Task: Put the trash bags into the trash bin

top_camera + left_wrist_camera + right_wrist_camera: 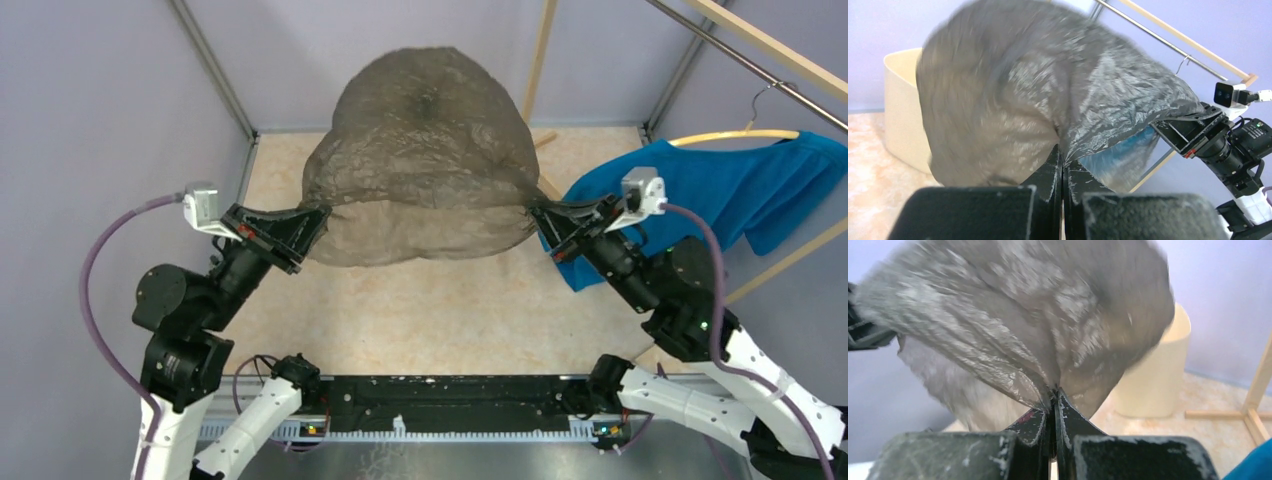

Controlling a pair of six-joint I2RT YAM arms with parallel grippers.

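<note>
A wrinkly grey-brown trash bag (425, 150) billows in the air between my two arms, its mouth stretched wide. My left gripper (322, 212) is shut on the bag's left edge, and my right gripper (534, 212) is shut on its right edge. In the left wrist view the closed fingertips (1063, 159) pinch the plastic (1048, 90); the right wrist view shows the same pinch (1054, 392) on the bag (1023, 305). The cream-beige trash bin (900, 110) stands behind the bag (1155, 375). From above, the bag hides the bin.
A blue cloth garment (720, 190) hangs on a wooden hanger (735, 135) at the right, close behind my right arm. A wooden frame (1253, 405) stands on the speckled floor (430, 310). Lilac walls enclose the cell.
</note>
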